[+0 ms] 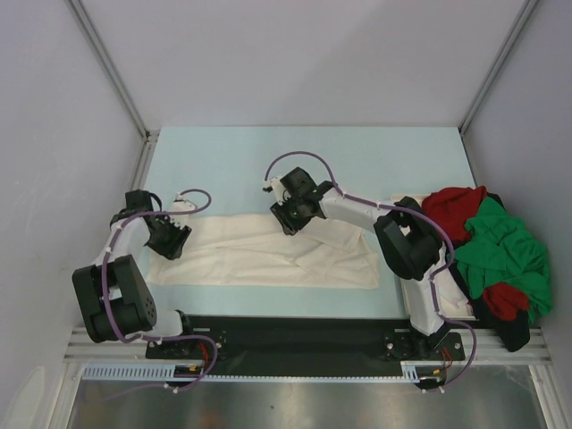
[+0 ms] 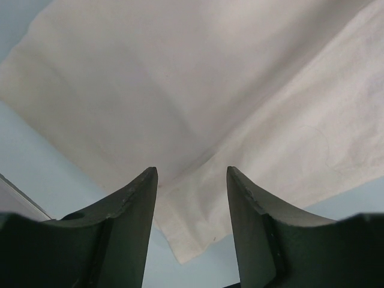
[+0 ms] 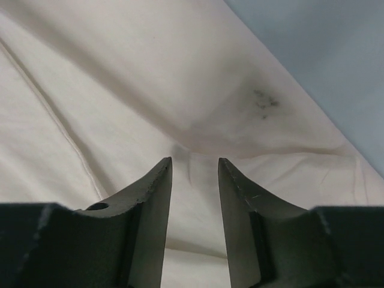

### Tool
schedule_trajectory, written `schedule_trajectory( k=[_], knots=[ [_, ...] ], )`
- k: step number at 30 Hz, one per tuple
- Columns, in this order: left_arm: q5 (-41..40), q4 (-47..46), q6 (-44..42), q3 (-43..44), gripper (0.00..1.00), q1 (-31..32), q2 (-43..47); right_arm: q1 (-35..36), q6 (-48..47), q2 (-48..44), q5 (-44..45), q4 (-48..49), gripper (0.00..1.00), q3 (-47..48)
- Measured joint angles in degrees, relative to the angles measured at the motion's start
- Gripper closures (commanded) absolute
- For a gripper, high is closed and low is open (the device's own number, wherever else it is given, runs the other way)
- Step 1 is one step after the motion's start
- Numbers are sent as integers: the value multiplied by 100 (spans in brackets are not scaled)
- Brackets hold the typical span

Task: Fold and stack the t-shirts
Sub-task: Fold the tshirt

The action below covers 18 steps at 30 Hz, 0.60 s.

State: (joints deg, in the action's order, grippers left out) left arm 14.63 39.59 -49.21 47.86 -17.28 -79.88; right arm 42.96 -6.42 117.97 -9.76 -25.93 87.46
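Note:
The cream t-shirt (image 1: 268, 255) lies spread as a wide band across the middle of the light blue table. My left gripper (image 1: 167, 239) is open over its left end; the left wrist view shows a corner of the cream cloth (image 2: 198, 204) between the fingers, not gripped. My right gripper (image 1: 290, 217) is open over the shirt's upper middle edge, with a fold of cream cloth (image 3: 192, 180) between its fingers. The red t-shirt (image 1: 454, 207) and the bright green t-shirt (image 1: 505, 250) lie crumpled in a heap at the right edge.
A dark garment (image 1: 500, 326) lies under the heap at the right near the front rail. Grey walls enclose the table (image 1: 357, 152) on the left, back and right. The black base rail (image 1: 295, 335) runs along the near edge.

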Motion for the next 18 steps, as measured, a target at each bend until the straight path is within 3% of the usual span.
schedule_trajectory(
  k=[4, 5, 8, 10, 13, 14, 18],
  knots=[
    [-13, -2, -118, -68, 54, 0, 0, 24, -63, 0, 35, -98, 78, 0],
    [-33, -4, -138, -90, 57, 0, 0, 35, -63, 0, 50, -120, 88, -2],
    [-72, 2, -216, -160, 68, 0, 0, 63, -72, -2, 138, -138, 98, -35],
    [-90, -2, -247, -173, 80, 0, 0, 76, -70, -28, 164, -122, 100, -155],
    [-94, -17, -293, -179, 89, 0, 0, 81, -17, -85, 190, -127, 99, -352],
    [-96, -37, -302, -186, 91, 0, 0, 81, 7, -125, 201, -125, 95, -409],
    [-94, -92, -337, -212, 100, 0, 0, 76, 221, -542, 354, -144, 96, -660]
  ],
)
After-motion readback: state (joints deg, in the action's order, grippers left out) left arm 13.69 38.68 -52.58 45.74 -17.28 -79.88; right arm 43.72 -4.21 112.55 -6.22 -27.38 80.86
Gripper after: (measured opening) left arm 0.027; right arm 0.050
